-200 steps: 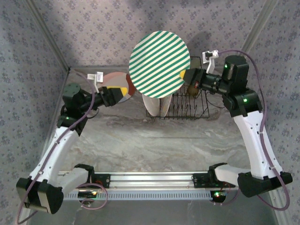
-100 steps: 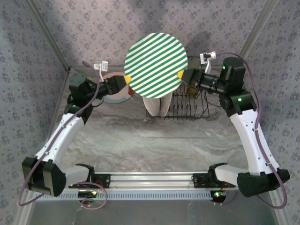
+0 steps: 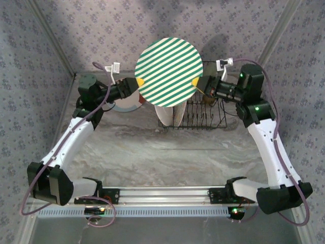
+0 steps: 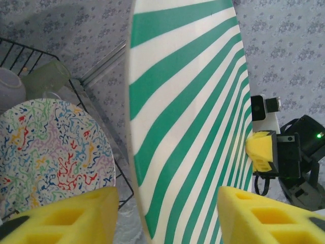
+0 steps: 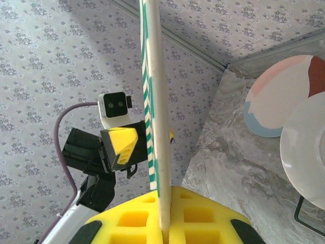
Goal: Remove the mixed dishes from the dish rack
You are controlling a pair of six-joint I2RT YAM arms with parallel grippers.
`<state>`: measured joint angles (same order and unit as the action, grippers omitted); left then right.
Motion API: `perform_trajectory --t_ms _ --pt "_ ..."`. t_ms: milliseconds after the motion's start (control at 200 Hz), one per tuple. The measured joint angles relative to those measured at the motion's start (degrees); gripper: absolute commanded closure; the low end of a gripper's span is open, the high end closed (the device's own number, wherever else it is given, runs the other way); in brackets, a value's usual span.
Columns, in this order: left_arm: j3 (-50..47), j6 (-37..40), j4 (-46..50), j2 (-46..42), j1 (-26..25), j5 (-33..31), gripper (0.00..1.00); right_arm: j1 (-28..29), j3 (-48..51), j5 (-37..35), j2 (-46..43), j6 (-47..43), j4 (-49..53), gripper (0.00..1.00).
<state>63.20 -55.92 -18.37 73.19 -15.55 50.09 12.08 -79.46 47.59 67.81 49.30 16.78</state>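
The green-striped plate (image 3: pixel 169 71) sits at upper centre of the overhead frame, face toward the camera, raised between the two arms. Its lower edge overlaps the left end of the dish rack (image 3: pixel 205 119), which stands right of centre against the patterned back wall (image 3: pixel 152 20).

At the plate's right rim, the right tool (image 3: pixel 195 82) is clamped on it. The right wrist view shows the rim edge-on, wedged between the yellow pads. At the left rim, the left tool (image 3: pixel 138 81) stands partly open, with a pad on either side of the rim. In the left wrist view you can see a gap between the left-hand pad and the plate.

For open room, look to the bare marbled counter (image 3: pixel 167 152) across the middle of the overhead frame, between the arms. The walls close in at the top and at both sides.

In the left wrist view, at lower left, a squiggle-patterned plate (image 4: pixel 51 152) stands in the rack. A pale bowl (image 4: pixel 10 89) and a greenish cup (image 4: pixel 48 76) sit behind it. In the right wrist view, at right, a pink, blue and maroon plate (image 5: pixel 282 94) lies on the counter near the corner. A white plate (image 5: pixel 304 152) is just below it in the frame.
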Motion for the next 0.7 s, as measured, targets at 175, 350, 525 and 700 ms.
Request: perform_trajectory --t_ms 175,350,525,700 --pt "0.04 -1.77 -1.44 0.07 0.00 -0.07 0.67 -0.63 1.75 0.79 -0.17 1.60 -2.05 1.00" --pt "0.09 -2.69 -1.95 0.07 0.00 -0.44 0.76 -1.20 2.93 1.84 -0.20 3.63 -4.66 1.00" --pt "0.09 -3.30 -2.36 0.07 0.00 -0.61 0.85 -1.33 3.80 2.60 -0.20 5.40 -6.91 1.00" --pt "0.09 -5.38 -2.97 -0.02 0.00 -0.63 0.98 -1.46 4.28 2.69 -0.20 5.53 -8.00 1.00"
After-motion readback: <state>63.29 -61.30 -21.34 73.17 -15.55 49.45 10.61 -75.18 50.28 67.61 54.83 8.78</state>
